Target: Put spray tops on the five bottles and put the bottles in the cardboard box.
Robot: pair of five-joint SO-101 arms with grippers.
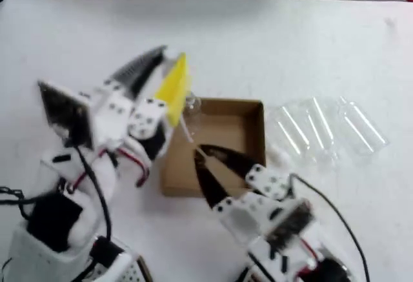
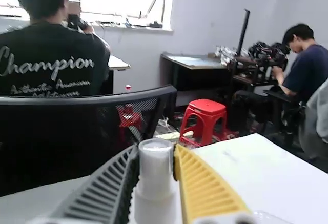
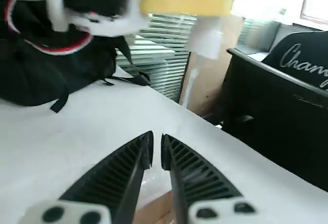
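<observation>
Spray top [image 2: 155, 175] pinched between left gripper [image 2: 156, 151] fingers [image 2: 205, 188] above cardboard box [image 1: 244, 109] corner

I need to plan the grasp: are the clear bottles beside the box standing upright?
No, the clear bottles lie on their sides on the table, beside the cardboard box.

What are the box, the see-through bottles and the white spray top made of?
The cardboard box looks like plain brown matt cardboard with folded walls. The bottles seem to be clear glossy plastic: the table shows through them, with bright streaks; glass is possible. The spray top looks like smooth white plastic.
</observation>
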